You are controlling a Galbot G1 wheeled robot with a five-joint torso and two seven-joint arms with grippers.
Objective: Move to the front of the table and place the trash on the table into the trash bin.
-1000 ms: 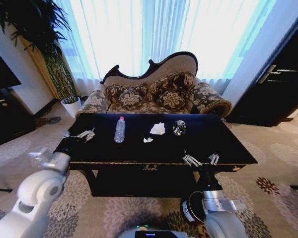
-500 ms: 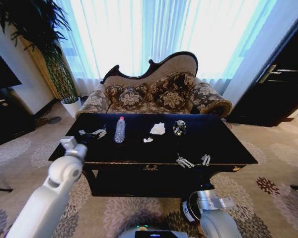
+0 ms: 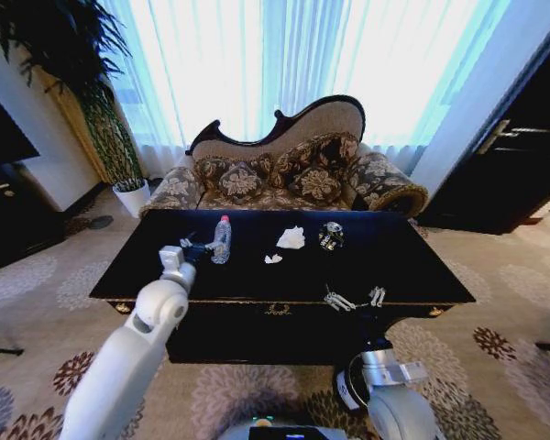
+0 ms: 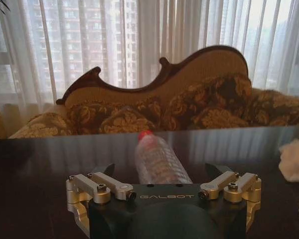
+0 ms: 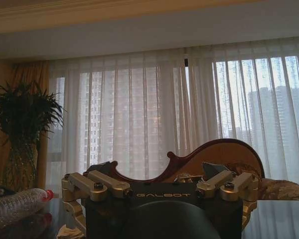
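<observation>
Where the trash lies on the black table point(image 3: 412, 266), it is a loose cluster right of the middle: a crumpled white paper lump point(image 3: 291, 238), a much smaller white scrap point(image 3: 273, 259) just in front of it, and a shiny silver-black bit point(image 3: 330, 236) to the lump's right, all apart from one another; in the left wrist view the paper lump point(image 4: 295, 159) shows as a soft white wad at the table's far side; a clear plastic bottle point(image 3: 221, 240) with a red cap lies on its side left of the paper, its body ridged and see-through; the left gripper point(image 3: 193, 247) sits just beside the bottle over the table's left half, fingers spread apart with nothing between them, and from its wrist camera the bottle point(image 4: 158, 160) lies straight ahead between the two open fingers point(image 4: 107, 170); the word GALBOT is printed on the gripper body in both wrist views; the right gripper point(image 3: 354, 299) hovers over the table's front edge, right of centre, its fingers likewise apart and empty; a dark round bin point(image 3: 353, 383) with a pale rim stands on the patterned carpet below the table's front right; behind the table are a floral sofa point(image 3: 284, 174), sheer curtains and a potted plant point(image 3: 92, 92)
</observation>
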